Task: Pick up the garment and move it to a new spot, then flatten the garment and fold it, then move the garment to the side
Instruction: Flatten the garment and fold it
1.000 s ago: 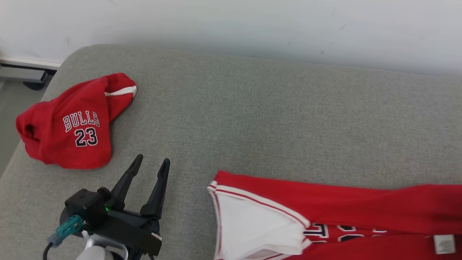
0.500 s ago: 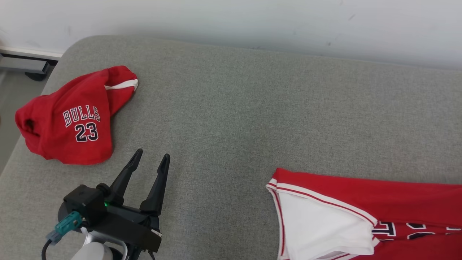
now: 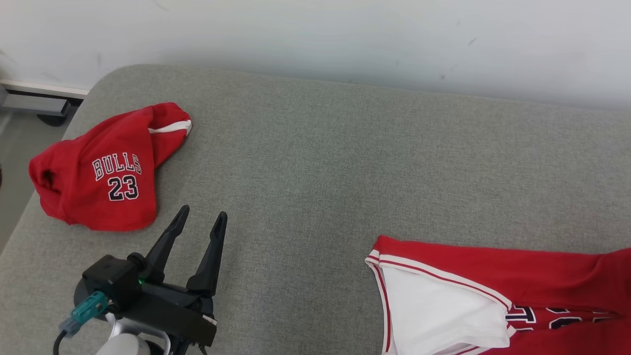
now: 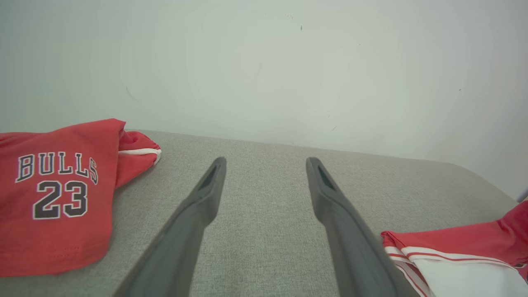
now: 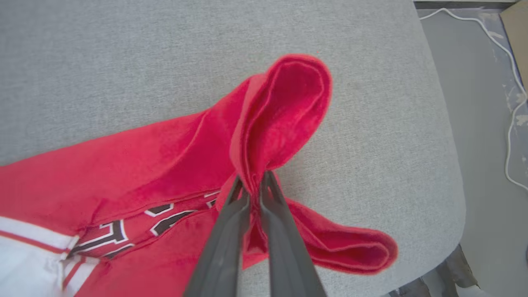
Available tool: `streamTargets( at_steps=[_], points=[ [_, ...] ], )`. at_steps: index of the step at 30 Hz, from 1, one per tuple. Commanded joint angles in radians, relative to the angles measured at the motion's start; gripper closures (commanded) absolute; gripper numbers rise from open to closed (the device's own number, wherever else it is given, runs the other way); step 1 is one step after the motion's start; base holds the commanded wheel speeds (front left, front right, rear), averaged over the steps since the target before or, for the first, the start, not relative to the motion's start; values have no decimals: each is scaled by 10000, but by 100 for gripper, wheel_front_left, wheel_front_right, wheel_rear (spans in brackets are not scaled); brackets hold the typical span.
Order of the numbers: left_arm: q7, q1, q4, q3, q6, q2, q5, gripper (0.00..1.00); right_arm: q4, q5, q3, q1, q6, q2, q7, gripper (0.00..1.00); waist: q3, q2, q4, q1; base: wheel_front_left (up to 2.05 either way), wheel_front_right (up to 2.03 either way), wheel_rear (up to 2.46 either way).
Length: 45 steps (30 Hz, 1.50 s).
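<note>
Fig. 1. My right gripper [image 5: 252,180] is closed on a raised fold of the red garment [image 3: 493,266], at the lower right of the head frame.
The garment's long axis runs left–right across the grey cushion [image 3: 315,162], so my right arm is nearer. My left gripper [image 3: 203,213], lower left, stands wide and empty, its 2 fingers pointing up-frame.

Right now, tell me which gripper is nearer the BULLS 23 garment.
Left. The left gripper is open just right of the BULLS 23 garment; the right gripper is shut on the red-and-white garment, farther away.
</note>
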Motion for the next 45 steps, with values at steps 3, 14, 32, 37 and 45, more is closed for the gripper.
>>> streamTargets(
  at_steps=[3,14,32,37,45],
  points=[
    [-25,28,-35,16,33,44,-15,0,-198,538,719,158,-3,-17,286,100,-33,-1,23,0,0,0,0],
    [-36,-104,19,-53,9,-18,-70,0,563,1614,3926,335,-3,-26,-40,100,-65,-1,180,0,0,0,0],
    [-41,-54,30,-135,37,15,-140,0,2024,2647,6875,-466,-3,-15,-1327,100,-237,-1,406,0,0,0,0],
    [-43,-39,10,-151,68,42,-177,0,2266,2715,7184,-533,-3,-15,-1521,100,-232,-1,446,0,0,0,0],
    [-2,-122,69,-260,17,30,-165,0,2895,2952,7653,-691,-3,-15,-1933,100,-260,-1,556,0,0,0,0]
  ],
)
